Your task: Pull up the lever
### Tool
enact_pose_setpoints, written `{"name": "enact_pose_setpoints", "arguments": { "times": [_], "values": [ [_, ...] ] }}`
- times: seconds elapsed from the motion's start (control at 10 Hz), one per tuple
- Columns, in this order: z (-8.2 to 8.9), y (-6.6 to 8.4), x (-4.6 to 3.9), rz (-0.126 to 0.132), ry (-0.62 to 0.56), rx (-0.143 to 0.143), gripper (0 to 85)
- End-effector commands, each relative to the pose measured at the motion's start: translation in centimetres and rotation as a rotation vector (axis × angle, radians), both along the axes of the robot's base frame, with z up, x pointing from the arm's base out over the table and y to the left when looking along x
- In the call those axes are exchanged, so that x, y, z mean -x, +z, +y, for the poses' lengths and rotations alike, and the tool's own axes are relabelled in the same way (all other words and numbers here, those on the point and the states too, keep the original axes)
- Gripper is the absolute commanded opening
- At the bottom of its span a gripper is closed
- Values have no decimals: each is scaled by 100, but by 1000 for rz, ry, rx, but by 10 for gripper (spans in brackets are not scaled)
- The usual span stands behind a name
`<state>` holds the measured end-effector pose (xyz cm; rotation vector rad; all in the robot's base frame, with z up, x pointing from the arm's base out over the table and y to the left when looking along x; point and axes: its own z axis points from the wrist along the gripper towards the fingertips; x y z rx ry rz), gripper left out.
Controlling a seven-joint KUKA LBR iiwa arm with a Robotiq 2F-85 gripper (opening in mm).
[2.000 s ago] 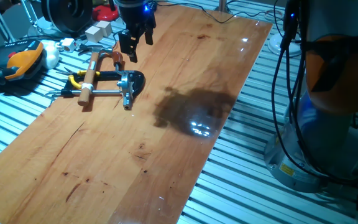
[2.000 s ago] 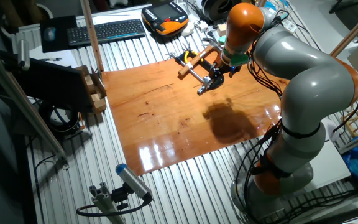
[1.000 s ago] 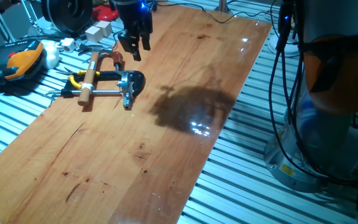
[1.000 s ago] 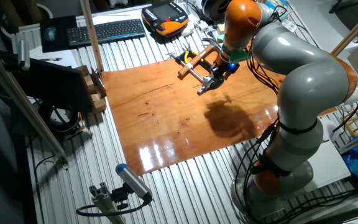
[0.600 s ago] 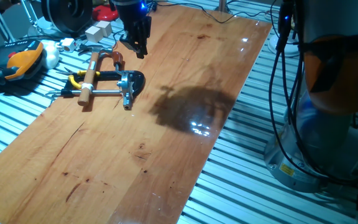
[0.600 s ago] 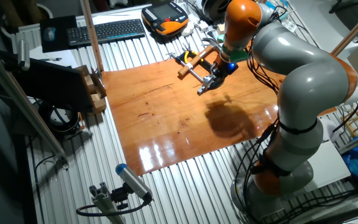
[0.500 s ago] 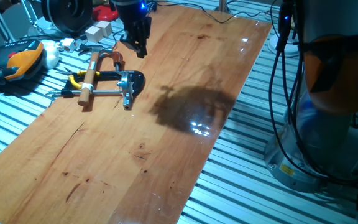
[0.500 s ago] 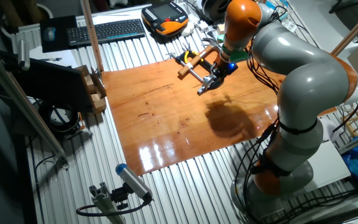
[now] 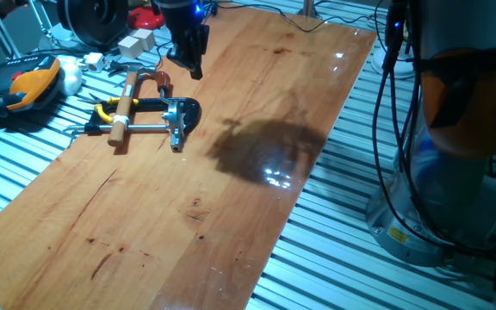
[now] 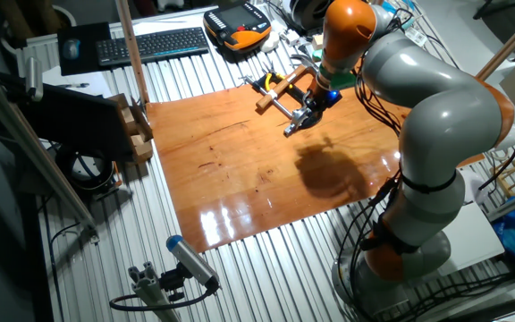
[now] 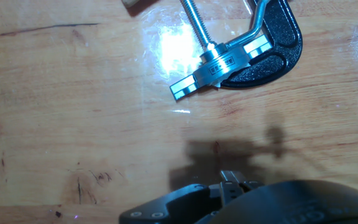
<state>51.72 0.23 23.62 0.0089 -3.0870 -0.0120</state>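
Our end effector (image 9: 190,58) has drawn fingers together since two seconds ago, gripping nothing, hovering above worktop (image 9: 231,198) near clamp (image 9: 179,116). Lever (image 9: 155,79) lies behind clamp, untouched; we judge approach unfinished.

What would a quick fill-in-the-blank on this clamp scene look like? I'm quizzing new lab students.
1. The board under the clamp is made of ______.
2. The gripper hangs above the board, apart from the lever, and holds ______.
3. The clamp's C-shaped frame is ______ in colour.

Missing words: wood; nothing; black
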Motion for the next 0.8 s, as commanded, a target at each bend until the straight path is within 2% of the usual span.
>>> {"name": "enact_pose_setpoints", "arguments": {
  "times": [0.0, 0.3, 0.5, 0.7],
  "values": [
    [1, -21, -13, -3, -2, 0, 0],
    [-16, -181, -118, -35, -16, 7, 0],
    [-34, -234, -184, -44, -31, 6, 0],
    [-56, -281, -232, -61, -45, 18, 0]
  ]
}}
